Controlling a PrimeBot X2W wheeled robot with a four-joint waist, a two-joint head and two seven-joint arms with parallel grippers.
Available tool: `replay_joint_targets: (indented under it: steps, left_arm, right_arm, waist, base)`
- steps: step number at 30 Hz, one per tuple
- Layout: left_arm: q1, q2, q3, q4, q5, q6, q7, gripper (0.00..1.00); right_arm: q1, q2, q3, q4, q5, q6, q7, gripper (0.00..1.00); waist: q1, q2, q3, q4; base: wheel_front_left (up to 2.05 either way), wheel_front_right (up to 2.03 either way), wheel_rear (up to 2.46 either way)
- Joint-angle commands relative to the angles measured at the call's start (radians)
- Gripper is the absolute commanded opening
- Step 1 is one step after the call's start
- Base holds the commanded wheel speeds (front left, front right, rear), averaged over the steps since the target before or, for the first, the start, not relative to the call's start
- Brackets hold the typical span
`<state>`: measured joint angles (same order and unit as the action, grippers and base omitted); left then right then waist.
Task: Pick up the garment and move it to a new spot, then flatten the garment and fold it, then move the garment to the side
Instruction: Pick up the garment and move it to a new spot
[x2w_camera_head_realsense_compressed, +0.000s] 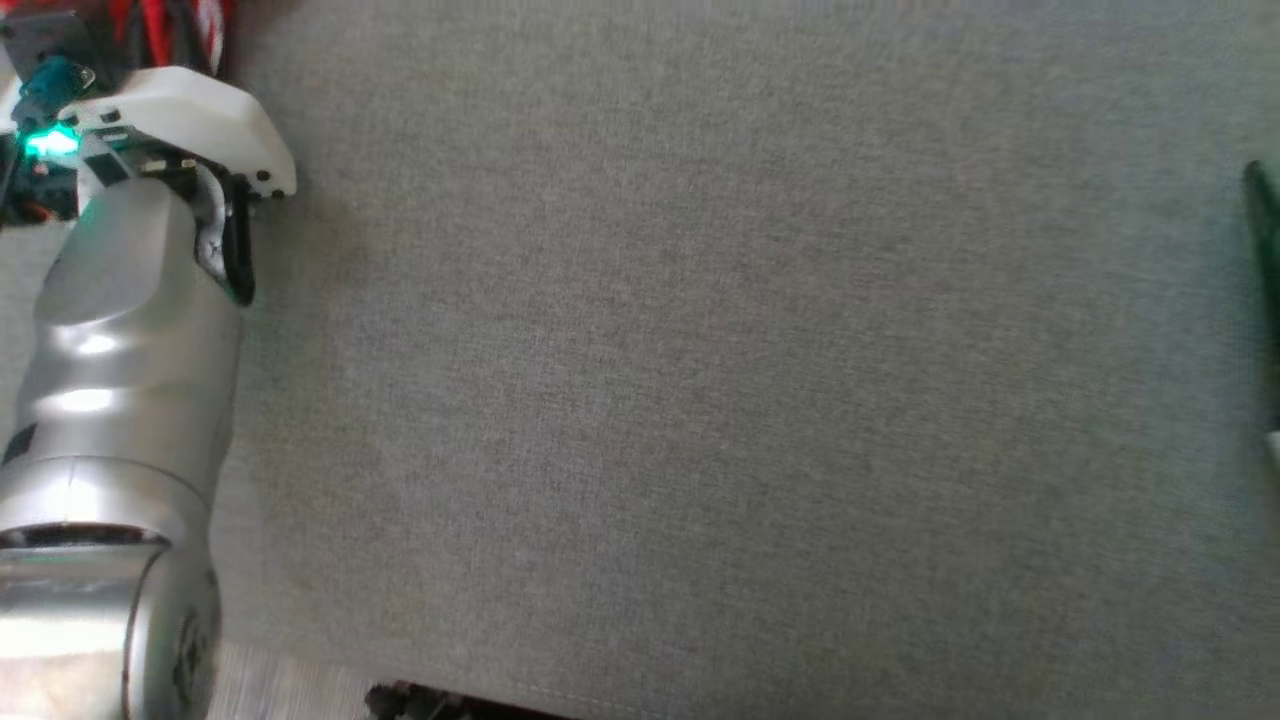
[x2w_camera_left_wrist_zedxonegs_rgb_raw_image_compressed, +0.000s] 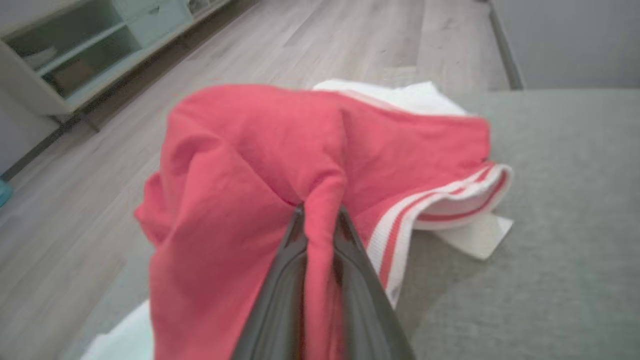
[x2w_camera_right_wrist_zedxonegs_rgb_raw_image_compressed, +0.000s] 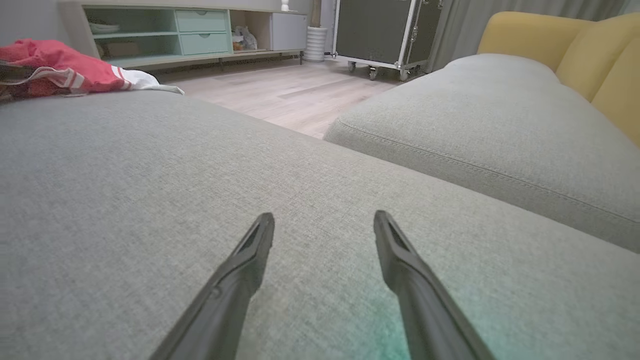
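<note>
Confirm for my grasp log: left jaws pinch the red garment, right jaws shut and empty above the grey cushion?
Not shut: the right wrist view shows the right jaws open and empty above the grey cushion. The left jaws do pinch the red garment.

One red garment (x2w_camera_left_wrist_zedxonegs_rgb_raw_image_compressed: 240, 165), two grey cushions (x2w_camera_right_wrist_zedxonegs_rgb_raw_image_compressed: 125, 200), one sideboard (x2w_camera_right_wrist_zedxonegs_rgb_raw_image_compressed: 200, 35), one wheeled case (x2w_camera_right_wrist_zedxonegs_rgb_raw_image_compressed: 375, 30).

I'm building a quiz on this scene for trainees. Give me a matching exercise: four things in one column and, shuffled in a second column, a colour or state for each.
Things:
1. garment
2. left gripper
3. right gripper
4. cabinet

Colour or state:
a. open, over the grey sofa
b. red with white stripes
c. pale green drawers
d. shut, pinching fabric

Pairs: 1-b, 2-d, 3-a, 4-c
</note>
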<state>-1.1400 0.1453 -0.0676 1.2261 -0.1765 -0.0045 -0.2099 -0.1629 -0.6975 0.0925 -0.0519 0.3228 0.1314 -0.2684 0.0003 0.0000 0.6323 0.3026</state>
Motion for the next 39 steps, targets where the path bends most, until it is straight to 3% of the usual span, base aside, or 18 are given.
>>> replay_joint_targets:
  steps: [1,11,20,31,39]
  left_arm:
    - [-0.03,0.068,0.005,-0.029,0.01,-0.004,-0.015,0.0]
    - [-0.096,0.099,-0.12,-0.163,0.101,-0.08,-0.048,0.0]
    - [-0.049,0.033,-0.2,-0.319,0.039,-0.124,-0.004,0.0]
    - [0.278,-0.034,-0.324,-0.562,-0.114,-0.126,0.066,0.0]
    - [0.52,-0.077,-0.392,-0.561,-0.172,-0.124,0.039,0.0]
  right_arm:
    - [0.041,0.004,0.037,0.005,-0.006,-0.001,0.007,1.0]
    - [0.021,0.235,0.124,0.092,-0.022,-0.001,0.007,1.0]
    - [0.129,0.367,0.134,0.11,-0.043,-0.001,0.007,1.0]
    - [0.182,0.401,0.149,0.081,-0.059,-0.001,0.007,1.0]
    - [0.143,0.408,0.182,0.079,-0.051,-0.001,0.007,1.0]
  waist:
    - [-0.0003,0.0,-0.051,-0.016]
    - [-0.0003,0.0,-0.386,-0.174]
    - [-0.0003,0.0,-0.603,-0.351]
    - [-0.0003,0.0,-0.614,-0.529]
    - [-0.0003,0.0,-0.497,-0.573]
  base:
    - [0.0,0.0,0.0]
    - [0.0,0.0,0.0]
    - [0.0,0.0,0.0]
    - [0.0,0.0,0.0]
    - [0.0,0.0,0.0]
